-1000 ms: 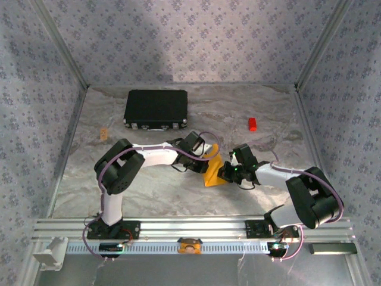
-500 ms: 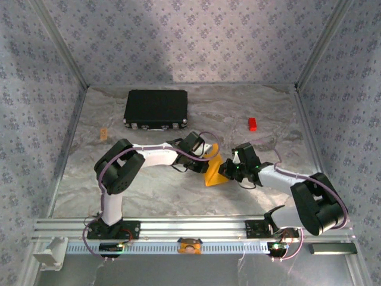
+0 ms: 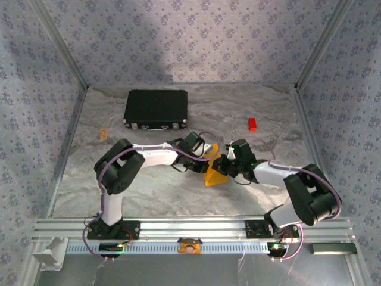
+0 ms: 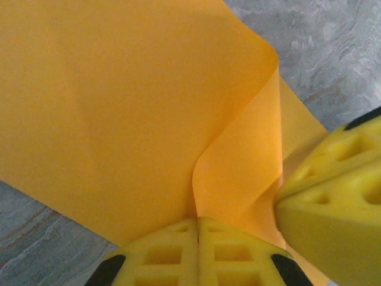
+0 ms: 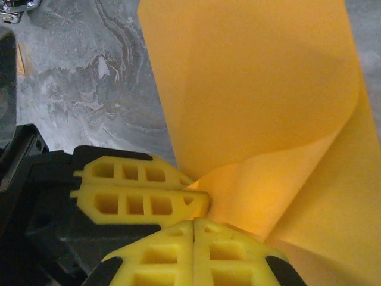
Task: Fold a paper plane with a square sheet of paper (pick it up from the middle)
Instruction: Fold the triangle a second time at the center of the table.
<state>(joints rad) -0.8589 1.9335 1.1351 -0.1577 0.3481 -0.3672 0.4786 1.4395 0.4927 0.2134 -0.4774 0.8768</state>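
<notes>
Since a second ago the right arm has swung its wrist leftward and a little farther from the bases, so the right pincer [image 3: 222, 166] now sits tight beside the left pincer [image 3: 208, 158], while the left arm has hardly shifted. Between them is the thin, bright orange-yellow square sheet of paper [image 3: 214, 176], lifted near the middle of the grey marbled table [image 3: 149, 190] and bent over into a loose fold rather than lying flat. From above it reads as a small wedge: its narrow end points up and away toward the two pincers, its broad edge lies nearer the bases, and its long axis runs roughly near to far with a slight lean. In the left wrist view the left pincer's yellow fingers are pressed together with the curl of the sheet running into the seam between them, so it is clenched on the paper. The right wrist view shows the right pincer shut too, but with no paper between its fingers, just over the fold, with the left pincer's fingers just beside it. A black rectangular case [image 3: 156, 109] and a small red block [image 3: 252, 124] lie well apart, farther back.
</notes>
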